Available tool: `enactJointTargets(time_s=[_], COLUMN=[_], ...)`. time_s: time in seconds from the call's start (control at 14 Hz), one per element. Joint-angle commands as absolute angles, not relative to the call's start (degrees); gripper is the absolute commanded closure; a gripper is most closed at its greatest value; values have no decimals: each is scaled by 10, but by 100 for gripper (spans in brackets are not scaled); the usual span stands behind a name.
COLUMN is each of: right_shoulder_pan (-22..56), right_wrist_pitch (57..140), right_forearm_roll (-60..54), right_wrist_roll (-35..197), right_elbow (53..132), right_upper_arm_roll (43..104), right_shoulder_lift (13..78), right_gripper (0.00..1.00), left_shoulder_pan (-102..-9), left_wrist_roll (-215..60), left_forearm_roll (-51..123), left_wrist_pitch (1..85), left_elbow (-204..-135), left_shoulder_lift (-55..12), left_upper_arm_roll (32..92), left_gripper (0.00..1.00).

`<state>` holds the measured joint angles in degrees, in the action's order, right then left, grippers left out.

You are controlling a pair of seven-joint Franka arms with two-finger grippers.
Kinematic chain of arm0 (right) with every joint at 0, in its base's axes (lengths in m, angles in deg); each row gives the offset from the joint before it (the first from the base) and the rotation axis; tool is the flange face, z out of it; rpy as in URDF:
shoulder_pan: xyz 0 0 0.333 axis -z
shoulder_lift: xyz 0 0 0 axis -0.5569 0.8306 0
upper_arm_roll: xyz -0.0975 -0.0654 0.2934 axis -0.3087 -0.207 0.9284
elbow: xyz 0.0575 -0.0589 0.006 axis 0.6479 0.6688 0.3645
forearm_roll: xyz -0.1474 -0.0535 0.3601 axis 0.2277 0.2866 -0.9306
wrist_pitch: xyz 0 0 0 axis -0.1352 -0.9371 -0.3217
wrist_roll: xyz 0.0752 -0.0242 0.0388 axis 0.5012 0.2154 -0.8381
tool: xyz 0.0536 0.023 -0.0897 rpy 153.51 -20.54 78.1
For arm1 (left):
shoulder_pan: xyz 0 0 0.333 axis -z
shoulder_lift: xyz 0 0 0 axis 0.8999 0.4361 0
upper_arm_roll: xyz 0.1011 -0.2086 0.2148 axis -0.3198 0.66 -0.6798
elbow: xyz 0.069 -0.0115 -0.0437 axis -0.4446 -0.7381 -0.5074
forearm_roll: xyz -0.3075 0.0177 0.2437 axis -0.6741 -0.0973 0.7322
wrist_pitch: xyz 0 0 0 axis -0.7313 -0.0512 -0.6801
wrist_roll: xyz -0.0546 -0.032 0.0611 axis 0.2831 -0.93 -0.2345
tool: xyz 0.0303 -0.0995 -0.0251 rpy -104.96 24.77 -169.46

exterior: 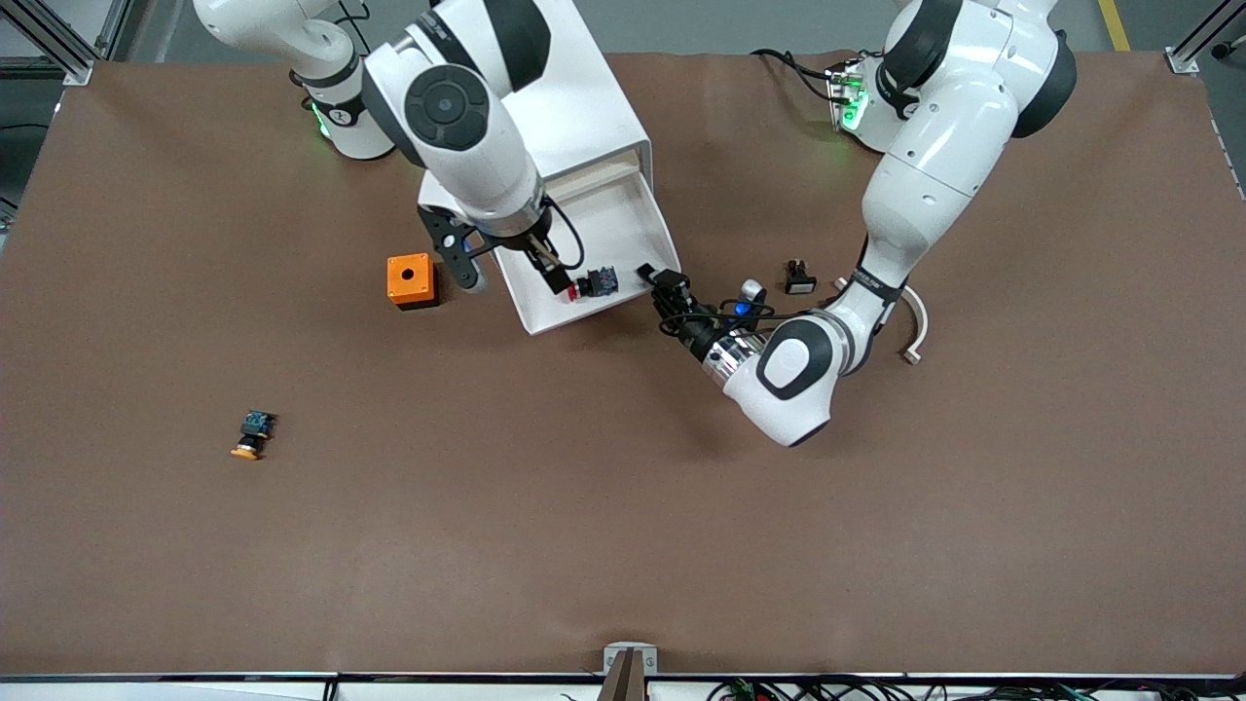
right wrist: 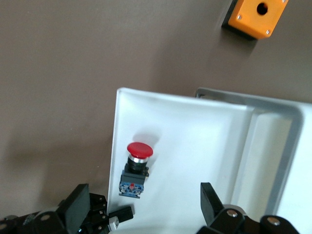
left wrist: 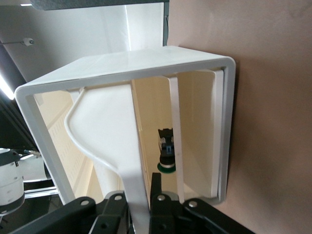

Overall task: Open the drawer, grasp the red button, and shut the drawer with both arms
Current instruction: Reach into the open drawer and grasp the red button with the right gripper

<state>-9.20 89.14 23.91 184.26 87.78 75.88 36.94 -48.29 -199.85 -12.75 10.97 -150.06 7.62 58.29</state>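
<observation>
Orange-capped button (exterior: 251,435) sits alone on open table toward the right arm's end, orange box (exterior: 411,280) just beside the drawer (exterior: 545,316). Right gripper (exterior: 506,263) hovers over the pulled-out drawer, jaws spread wide, nothing held. Red button (exterior: 594,283) lies in the tray near its front wall (on its side). Left gripper (exterior: 665,288) is opening at the drawer's front edge.

I work in a robotics lab: my two white arms (exterior: 934,146) are bolted to a brown-covered counter (exterior: 623,545) framed by aluminium rails (exterior: 58,39), with cables (exterior: 876,689) along its edge and loose industrial parts lying about.
</observation>
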Motion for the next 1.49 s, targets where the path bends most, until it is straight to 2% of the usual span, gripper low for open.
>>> enactJointTargets(time_s=[0.0, 0.14, 0.21, 0.71, 1.42], right_shoulder_pan=[-126, -141, -149, -197, -200], right_wrist_pitch=[918, 939, 943, 995, 1028], right_forearm_roll=[256, 276, 283, 322, 387], right_wrist_roll=[1893, 1920, 1924, 1981, 1999], right_elbow=[871, 871, 872, 897, 910], right_upper_arm_roll=[752, 752, 752, 752, 750], right_shoulder_lift=[392, 406, 412, 444, 458], right_gripper=[0, 0, 0, 0, 0], left_shoulder_pan=[-481, -481, -481, -477, -480], left_wrist_roll=[-1985, -1984, -1983, -1782, -1528], left_forearm_roll=[-133, -133, -133, -127, -104], left_wrist_pitch=[124, 129, 133, 135, 125], left_elbow=[-1502, -1502, -1502, -1475, -1430], left_shoulder_lift=[74, 74, 74, 70, 67], left_upper_arm_roll=[575, 575, 575, 575, 576], left_gripper=[82, 43, 0, 0, 0])
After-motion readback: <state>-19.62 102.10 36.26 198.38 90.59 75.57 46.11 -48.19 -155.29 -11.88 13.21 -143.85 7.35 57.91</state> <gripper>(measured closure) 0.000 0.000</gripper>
